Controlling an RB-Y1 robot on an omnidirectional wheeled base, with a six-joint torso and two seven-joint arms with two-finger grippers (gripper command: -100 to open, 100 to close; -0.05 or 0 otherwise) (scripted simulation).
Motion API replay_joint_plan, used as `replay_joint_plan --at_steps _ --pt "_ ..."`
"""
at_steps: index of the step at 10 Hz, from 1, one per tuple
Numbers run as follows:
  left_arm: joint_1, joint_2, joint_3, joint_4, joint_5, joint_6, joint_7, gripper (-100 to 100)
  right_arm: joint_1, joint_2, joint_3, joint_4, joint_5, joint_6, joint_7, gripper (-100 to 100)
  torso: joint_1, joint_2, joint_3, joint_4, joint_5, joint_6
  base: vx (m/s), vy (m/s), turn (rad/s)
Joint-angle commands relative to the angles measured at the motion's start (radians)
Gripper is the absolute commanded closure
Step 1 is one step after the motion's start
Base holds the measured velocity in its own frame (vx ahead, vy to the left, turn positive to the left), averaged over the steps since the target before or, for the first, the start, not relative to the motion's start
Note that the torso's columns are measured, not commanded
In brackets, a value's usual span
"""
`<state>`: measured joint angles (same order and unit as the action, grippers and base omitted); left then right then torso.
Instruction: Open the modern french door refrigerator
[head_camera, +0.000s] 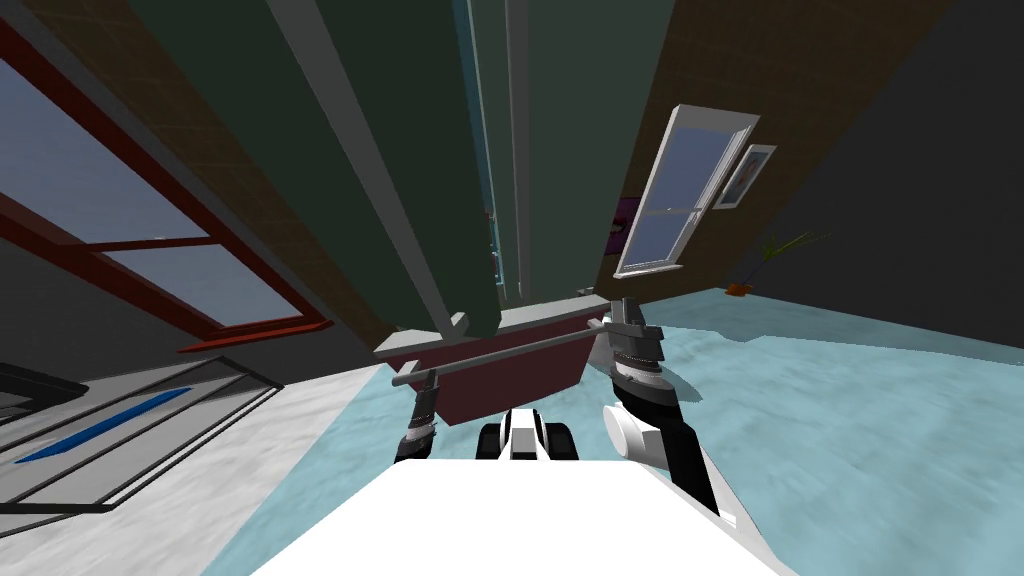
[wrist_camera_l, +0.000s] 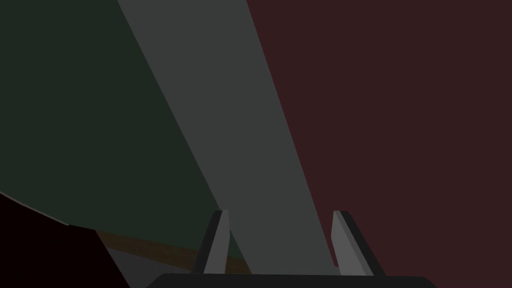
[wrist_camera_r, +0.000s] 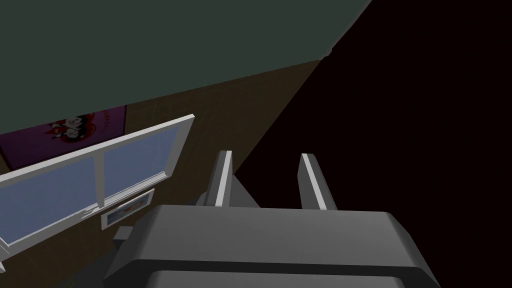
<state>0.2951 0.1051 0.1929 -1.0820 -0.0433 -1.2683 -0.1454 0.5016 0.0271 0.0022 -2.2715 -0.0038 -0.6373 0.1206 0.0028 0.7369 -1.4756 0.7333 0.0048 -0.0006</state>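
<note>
Left wrist view has the left gripper (wrist_camera_l: 281, 215) spread, empty, astride a grey bar (wrist_camera_l: 225, 125), probably a handle, on the refrigerator (wrist_camera_l: 75, 100) ahead. Reaching step; next, clench and pull. The right gripper (wrist_camera_r: 266, 155) is spread too.

Right end effector (wrist_camera_r: 266, 155), fingers (wrist_camera_r: 222, 180) apart

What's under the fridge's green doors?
A dark red drawer with a long grey bar handle; my left hand is at it. The drawer's inside is covered.

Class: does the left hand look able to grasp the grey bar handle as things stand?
Probably yes: the open left hand has the grey bar handle between its fingers; nothing blocks it.
</note>
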Motion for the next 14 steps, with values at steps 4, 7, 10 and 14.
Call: replay_joint_plan --at_steps 4,7,10,14 --pt "0.028 0.003 -0.010 -0.013 -0.006 0.003 0.013 100 0.000 0.000 0.000 0.000 0.000 0.000 0.000 0 0.003 -0.008 -0.005 0.001 -0.002 0.000 -0.150 -0.034 0.018" --pt "0.048 0.006 -0.014 -0.017 -0.010 0.003 0.020 100 0.000 0.000 0.000 0.000 0.000 0.000 0.000 0 0.001 -0.001 0.000 0.000 0.000 0.000 -0.192 -0.050 0.035" --pt "0.060 -0.024 -0.031 -0.045 -0.063 -0.008 0.032 100 0.000 0.000 0.000 0.000 0.000 0.000 0.000 0 0.002 -0.007 -0.005 0.000 -0.002 -0.001 -0.087 0.003 0.158" --pt "0.088 -0.065 -0.053 -0.076 -0.136 -0.009 0.047 100 0.000 0.000 0.000 0.000 0.000 0.000 0.000 0 0.004 -0.004 -0.002 -0.001 0.000 -0.001 -0.062 0.029 0.142"
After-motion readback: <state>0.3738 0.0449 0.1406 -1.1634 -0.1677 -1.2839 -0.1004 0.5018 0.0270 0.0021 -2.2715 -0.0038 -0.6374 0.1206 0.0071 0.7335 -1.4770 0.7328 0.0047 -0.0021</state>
